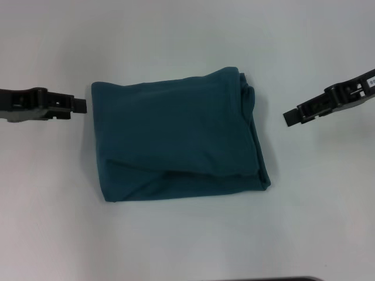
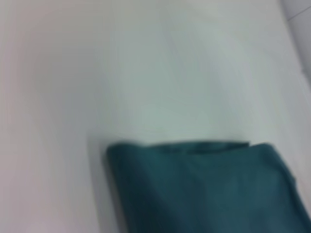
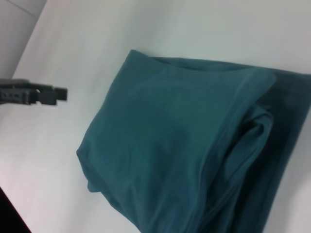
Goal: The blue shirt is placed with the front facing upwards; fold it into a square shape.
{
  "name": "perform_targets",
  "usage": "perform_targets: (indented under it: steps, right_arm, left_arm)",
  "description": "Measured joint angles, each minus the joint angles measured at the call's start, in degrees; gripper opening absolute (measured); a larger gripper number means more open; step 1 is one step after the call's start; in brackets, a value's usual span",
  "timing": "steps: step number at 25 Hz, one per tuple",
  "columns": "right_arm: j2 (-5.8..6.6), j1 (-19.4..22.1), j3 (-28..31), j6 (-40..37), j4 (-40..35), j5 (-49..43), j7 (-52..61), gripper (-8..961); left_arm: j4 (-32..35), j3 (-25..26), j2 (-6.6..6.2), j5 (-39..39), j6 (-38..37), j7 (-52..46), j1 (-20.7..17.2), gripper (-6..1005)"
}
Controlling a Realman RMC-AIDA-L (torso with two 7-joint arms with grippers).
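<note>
teal cotton fills the middle of my head view: the blue shirt (image 1: 176,137) lies on the white table (image 1: 187,35), folded into a thick, roughly square bundle. i see no letters and no neck tag on the face that shows, only plain cloth. a fold line runs across the bundle near its front edge, and along its right side the layers bunch into soft, rounded ridges. the far left corner looks neat and fairly sharp.

my left gripper (image 1: 82,106) sits at the left of the table, level with the far left corner of the shirt and just beside it, tip pointing at the cloth. i cannot tell whether it touches. its fingers are partly open with nothing between them. my right gripper (image 1: 290,117) is on the other side, pointing in toward the bunched right edge, with a clear strip of table between it and the shirt. its fingers are also partly open and hold nothing.

in the left wrist view i get 2 corners of the shirt (image 2: 204,189) on bare table. in the right wrist view the shirt (image 3: 170,145) fills most of the frame, its stacked layers showing, and the left gripper (image 3: 60,94) appears beyond it, apart from the cloth.
</note>
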State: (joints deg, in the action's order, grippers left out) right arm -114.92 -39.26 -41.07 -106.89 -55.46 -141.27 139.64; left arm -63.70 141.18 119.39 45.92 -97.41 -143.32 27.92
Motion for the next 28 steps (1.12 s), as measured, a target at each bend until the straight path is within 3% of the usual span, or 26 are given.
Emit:
perform_targets:
  steps: [5, 10, 12, 17, 23, 28]
  right_arm:
    - [-1.48, 2.03, 0.41, 0.29, 1.84, 5.09, -9.65, 580]
    - [-3.59, 7.51, 4.52, -0.80, 3.04, 21.14, -32.05, 579]
    - [-3.67, 9.34, 4.82, -0.81, 4.21, 25.80, -37.65, 583]
    - [-2.40, 10.14, 4.07, -0.76, 9.00, 26.97, -39.69, 591]
    - [-4.15, 14.78, 4.12, 2.23, 9.61, 21.60, -54.01, 591]
    - [-4.40, 16.96, 8.39, 5.27, 10.94, 21.31, -53.67, 588]
  left_arm:
    - [-0.49, 1.64, 0.64, 4.29, -3.99, 11.23, -2.06, 589]
    - [3.45, 7.91, 1.56, 12.49, -6.27, 22.29, -3.96, 786]
    - [4.62, 9.35, 1.50, 15.02, -7.60, 24.35, -4.44, 810]
    - [5.61, 10.52, 1.64, 17.64, -11.73, 31.81, -6.42, 869]
    - [10.94, 10.99, 4.06, 19.19, -10.31, 48.69, -10.16, 918]
    - [18.42, 12.69, 4.07, 19.39, -9.36, 53.54, -10.51, 917]
